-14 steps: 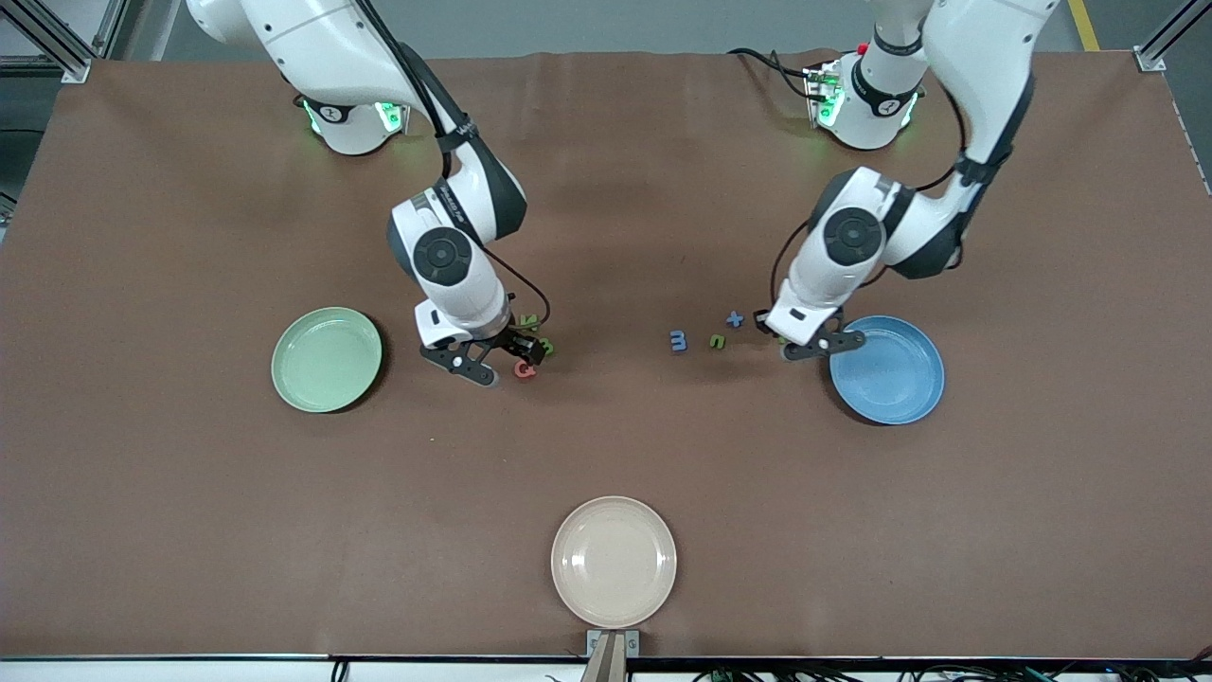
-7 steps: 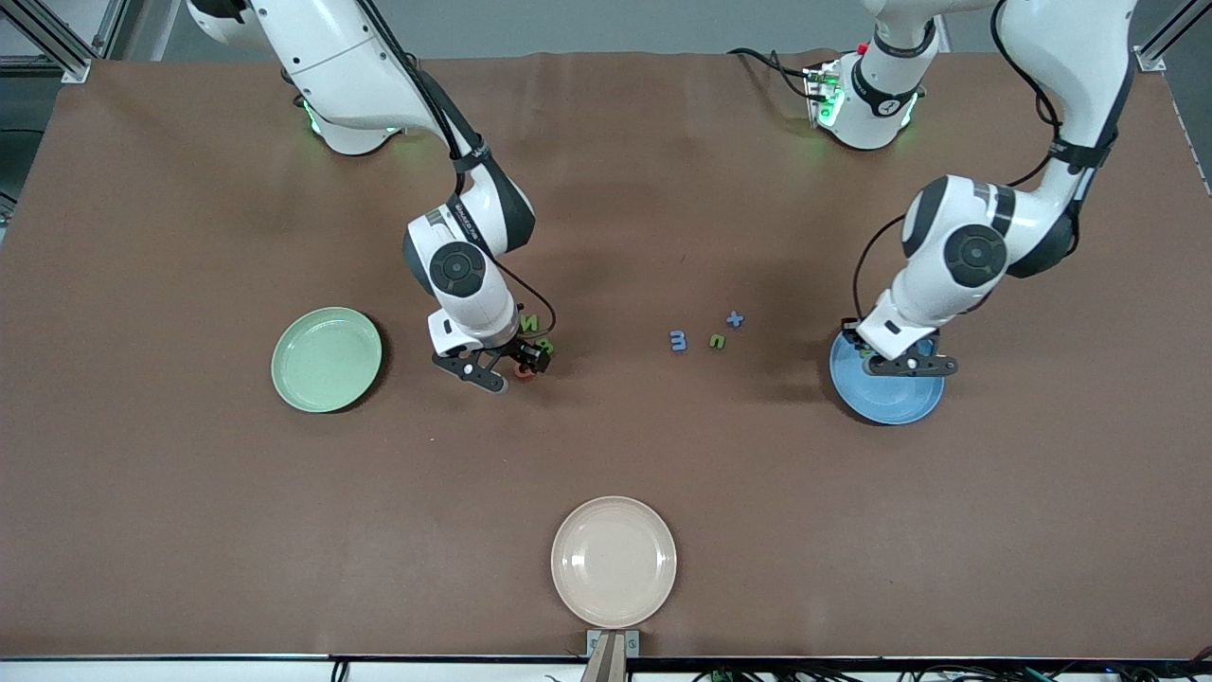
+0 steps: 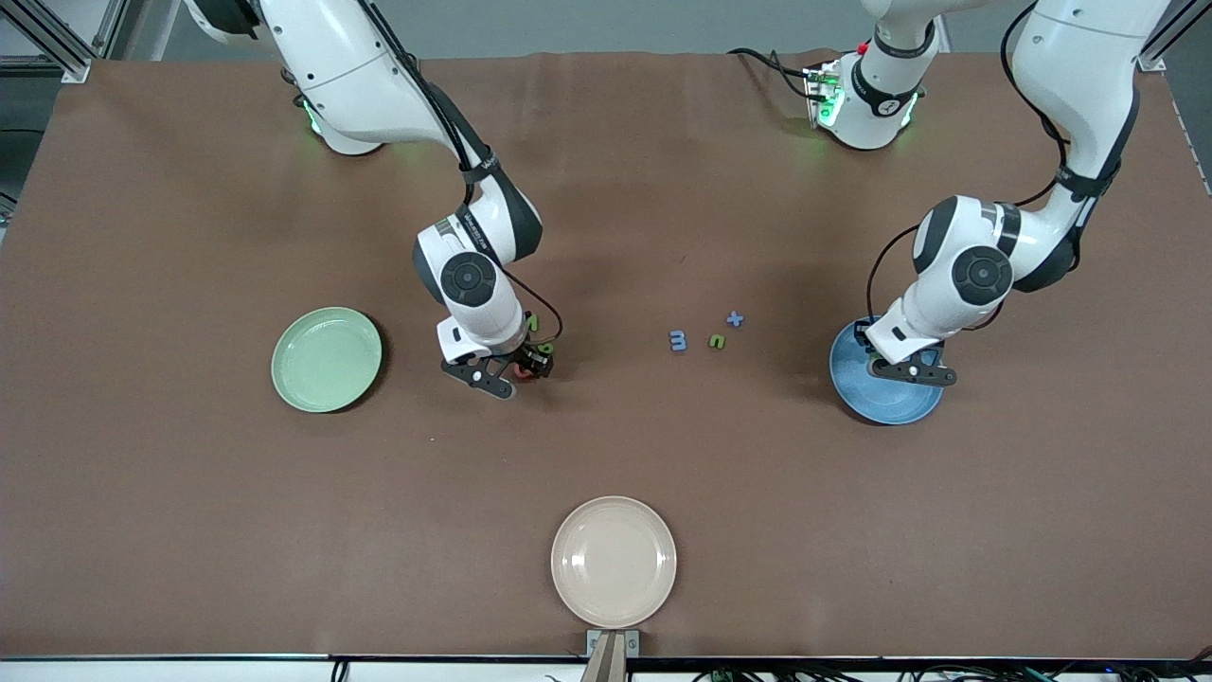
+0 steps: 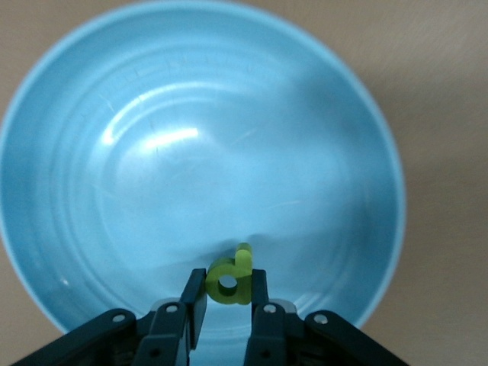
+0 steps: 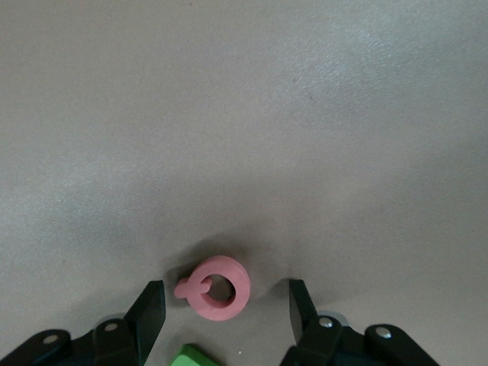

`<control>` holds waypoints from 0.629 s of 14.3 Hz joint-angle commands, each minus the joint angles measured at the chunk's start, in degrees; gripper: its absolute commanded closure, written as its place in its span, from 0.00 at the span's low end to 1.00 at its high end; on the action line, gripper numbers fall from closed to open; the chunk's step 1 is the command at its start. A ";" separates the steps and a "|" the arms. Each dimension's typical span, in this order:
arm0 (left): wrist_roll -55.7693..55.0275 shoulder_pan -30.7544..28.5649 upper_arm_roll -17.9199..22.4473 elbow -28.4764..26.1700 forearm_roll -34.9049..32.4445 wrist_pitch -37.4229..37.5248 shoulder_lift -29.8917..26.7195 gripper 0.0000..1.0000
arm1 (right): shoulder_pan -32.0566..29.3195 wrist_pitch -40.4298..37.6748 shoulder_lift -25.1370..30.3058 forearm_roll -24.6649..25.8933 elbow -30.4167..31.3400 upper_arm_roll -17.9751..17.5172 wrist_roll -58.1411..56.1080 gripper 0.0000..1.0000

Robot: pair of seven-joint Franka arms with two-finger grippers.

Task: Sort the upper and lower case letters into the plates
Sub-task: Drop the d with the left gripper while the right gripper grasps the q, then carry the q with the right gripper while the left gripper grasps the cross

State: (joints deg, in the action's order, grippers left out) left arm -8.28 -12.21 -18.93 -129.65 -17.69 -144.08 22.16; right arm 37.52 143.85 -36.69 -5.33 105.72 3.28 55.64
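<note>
Brown surface (image 3: 189, 521). Left gripper (image 4: 226, 305), jaws clamped on green letter (image 4: 231, 276), over blue plate (image 4: 91, 152): release due. Right gripper (image 5: 226, 311), jaws apart, straddles pink letter (image 5: 217, 287); should close next.

A robotics lab: brown-covered table (image 3: 189, 493), aluminium frame posts (image 3: 57, 43).

— What carries everything?
— A brown-covered table (image 3: 189, 493).
— And what lies on it?
— A pale green plate (image 3: 327, 359) toward the right arm's end, a blue plate (image 3: 890, 403) toward the left arm's end, and a cream plate (image 3: 614, 561) nearest the front camera. Between the first two lie a blue letter m (image 3: 678, 340), a green letter n (image 3: 718, 341), a blue letter x (image 3: 736, 319) and a pink letter (image 5: 216, 287).
</note>
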 commanded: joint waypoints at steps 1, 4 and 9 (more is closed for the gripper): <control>0.72 -1.32 -0.41 0.01 -2.70 -0.68 0.77 0.84 | 1.33 0.29 -1.02 0.75 -1.04 0.59 1.66 0.30; 0.98 -1.24 -0.50 0.36 -2.79 -0.59 -0.27 0.11 | 1.16 0.38 -1.10 0.84 -1.04 0.68 1.75 0.35; -7.15 -1.15 -7.59 4.66 -1.30 7.65 -3.35 0.00 | 0.54 0.29 -1.28 1.54 -1.39 0.68 1.58 0.66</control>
State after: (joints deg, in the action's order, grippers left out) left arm -10.40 -13.15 -22.82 -126.42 -19.16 -141.04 20.73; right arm 38.10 143.83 -37.17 -5.19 105.10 3.68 55.87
